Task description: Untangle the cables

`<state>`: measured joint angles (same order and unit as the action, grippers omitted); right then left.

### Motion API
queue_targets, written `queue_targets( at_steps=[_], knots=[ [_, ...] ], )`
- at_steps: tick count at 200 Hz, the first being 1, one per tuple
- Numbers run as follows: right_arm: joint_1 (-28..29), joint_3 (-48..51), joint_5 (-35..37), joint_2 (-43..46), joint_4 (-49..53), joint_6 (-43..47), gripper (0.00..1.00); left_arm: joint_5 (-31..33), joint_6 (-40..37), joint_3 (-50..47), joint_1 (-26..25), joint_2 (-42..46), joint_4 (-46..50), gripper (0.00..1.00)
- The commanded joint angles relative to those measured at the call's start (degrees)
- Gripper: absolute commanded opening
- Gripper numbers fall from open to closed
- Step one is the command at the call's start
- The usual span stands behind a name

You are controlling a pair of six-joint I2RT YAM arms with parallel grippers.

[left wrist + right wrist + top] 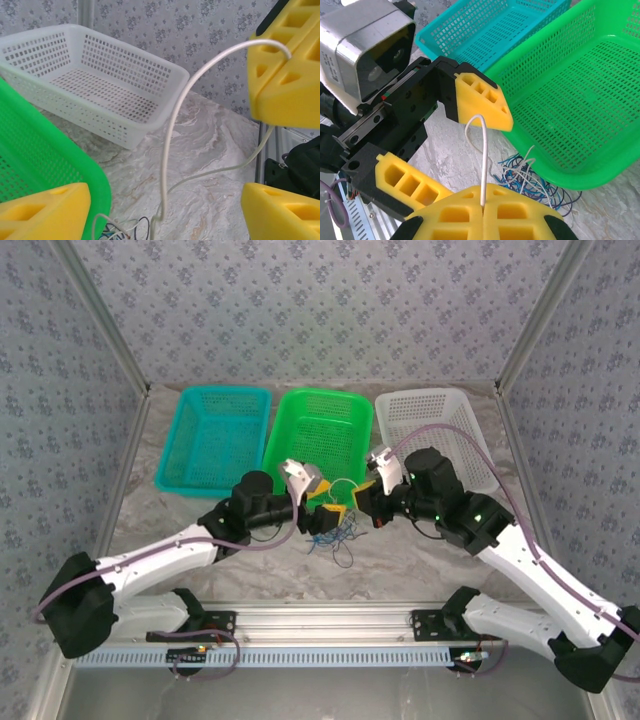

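The cables lie as a tangle [336,534] of thin blue, whitish and dark wires on the table just in front of the green basket, also seen in the right wrist view as a tangle [540,175]. My right gripper [483,204] is shut on one whitish cable [483,150], which rises from its yellow pads, loops over and drops back to the pile. The same whitish cable [172,125] arcs from the right gripper [287,55] down between the fingers of my left gripper [166,206]. The left gripper [325,510] is open around that strand and not touching it.
Three baskets stand in a row at the back: a teal basket [225,390], a green basket [320,392] and a white basket [425,393]. The green basket's near wall [95,175] sits close beside the left gripper. Both arms meet mid-table, their purple-grey hoses trailing behind.
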<state>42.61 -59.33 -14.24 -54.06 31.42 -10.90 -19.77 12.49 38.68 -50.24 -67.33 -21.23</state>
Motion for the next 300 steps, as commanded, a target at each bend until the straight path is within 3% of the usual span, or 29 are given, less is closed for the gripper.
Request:
queue_targets(
  at_steps=[1,10,32,47,80,95,106,119,130,158,213,271,300],
  knots=[
    [-0.38,-1.24,-1.15,0.14,-1.06,0.71,0.00,1.13,0.26,3.70,-0.74,-1.05,-2.32,0.76],
    [-0.32,-1.10,-1.84,0.11,-1.48,0.55,0.00,3.90,0.32,4.44,-0.74,-1.83,-0.90,0.70],
    [-0.29,-0.38,-1.70,0.18,-1.83,0.30,0.00,7.32,0.97,7.12,-0.82,-3.99,2.18,0.37],
    [-0.25,0.24,-0.30,0.25,-1.44,0.35,0.01,7.39,0.62,9.15,-0.85,-5.12,4.05,0.23],
    [-0.42,1.47,5.09,-1.16,0.94,-0.36,0.19,8.20,0.47,13.20,-0.83,-5.49,7.48,0.00],
    [-0.43,2.78,8.25,-2.19,0.51,-1.26,0.23,7.98,1.12,14.90,-0.83,-5.27,8.47,0.00],
    [-0.36,4.21,10.40,-2.62,-0.93,-2.48,0.33,7.91,1.95,15.91,-0.87,-5.12,9.05,0.00],
    [-0.36,6.63,13.00,-3.04,-4.14,-4.49,0.34,7.41,2.93,16.55,-0.90,-5.00,9.38,0.00],
    [-0.34,8.95,14.94,-3.59,-7.55,-6.48,0.44,6.77,4.07,16.78,-0.91,-4.98,8.92,0.00],
    [0.26,13.00,19.77,-5.96,-14.21,-10.53,0.53,6.02,5.16,16.96,-1.69,-4.50,8.66,0.00],
    [1.75,13.37,28.82,-14.35,-15.93,-17.90,0.54,5.97,6.09,17.66,-1.98,-0.46,8.12,0.00],
    [4.67,13.60,31.46,-18.88,-14.59,-20.81,0.54,7.95,3.51,21.57,-1.97,2.50,11.21,0.00],
    [5.24,15.10,31.39,-18.56,-14.64,-21.65,0.54,11.87,1.28,22.81,-1.96,3.77,12.09,0.00]
  ],
)
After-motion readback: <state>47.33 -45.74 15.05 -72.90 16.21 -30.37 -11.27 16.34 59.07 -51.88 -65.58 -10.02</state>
